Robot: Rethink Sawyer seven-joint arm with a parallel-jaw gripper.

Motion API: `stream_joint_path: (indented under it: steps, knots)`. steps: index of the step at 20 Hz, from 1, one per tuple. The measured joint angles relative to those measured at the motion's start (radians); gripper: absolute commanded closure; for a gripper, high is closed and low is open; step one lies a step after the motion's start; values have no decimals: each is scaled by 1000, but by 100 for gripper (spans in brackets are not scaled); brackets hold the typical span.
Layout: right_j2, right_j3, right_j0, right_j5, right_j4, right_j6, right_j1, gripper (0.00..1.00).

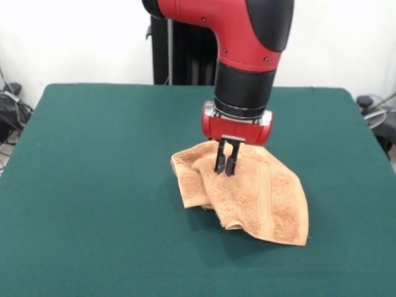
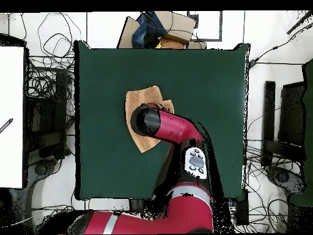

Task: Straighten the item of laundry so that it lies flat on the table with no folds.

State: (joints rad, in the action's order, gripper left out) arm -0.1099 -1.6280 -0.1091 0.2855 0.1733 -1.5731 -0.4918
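A: Gripper (image 1: 225, 165) down on the rumpled towel (image 1: 272, 198), fingers nearly together, seemingly pinching a fold.

B: Towel bunches below it on the surface (image 1: 93, 185) (mid-straightening). Next: draw outward.

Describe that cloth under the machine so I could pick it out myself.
Find the green table, then the red arm reaching down near its middle. Below the gripper lies the towel: orange-tan terry, crumpled and folded over itself, with a woven stripe. It is the only thing lying on the green.
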Motion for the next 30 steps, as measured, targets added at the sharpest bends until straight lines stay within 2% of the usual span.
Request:
stream_joint_path:
  steps: [15, 30]
  knots:
    - [-11, -5, 69, 21, 13, 0, -27, 100]
    - [-19, -18, 58, 111, 38, 0, -77, 100]
